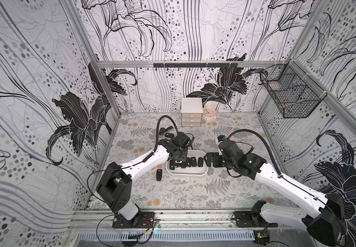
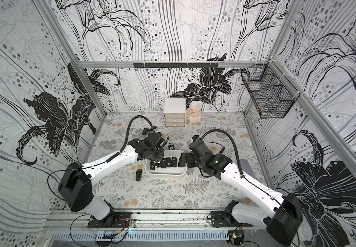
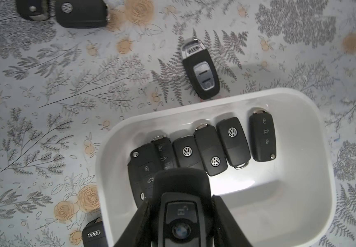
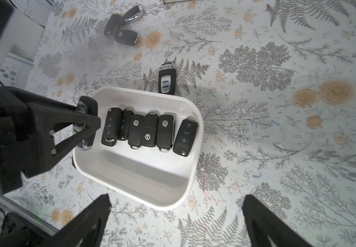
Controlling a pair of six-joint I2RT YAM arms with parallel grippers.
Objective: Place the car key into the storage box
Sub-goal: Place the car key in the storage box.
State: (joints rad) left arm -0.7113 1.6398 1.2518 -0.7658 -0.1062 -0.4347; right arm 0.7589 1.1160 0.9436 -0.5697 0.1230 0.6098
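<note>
The car key (image 3: 180,224) is clamped in the left gripper (image 3: 182,203) over the storage box's (image 4: 130,171) left end, perhaps touching. Six fobs (image 4: 149,130) are lined up inside; the right gripper (image 4: 177,200) is spread open.

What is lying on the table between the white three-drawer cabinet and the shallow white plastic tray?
One black key fob with silver buttons, close beside the tray's far rim; otherwise bare flowered cloth. The right wrist view shows it best.

white drawer cabinet (image 1: 191,109), round clock (image 1: 209,113), wire basket (image 1: 290,96)
</note>
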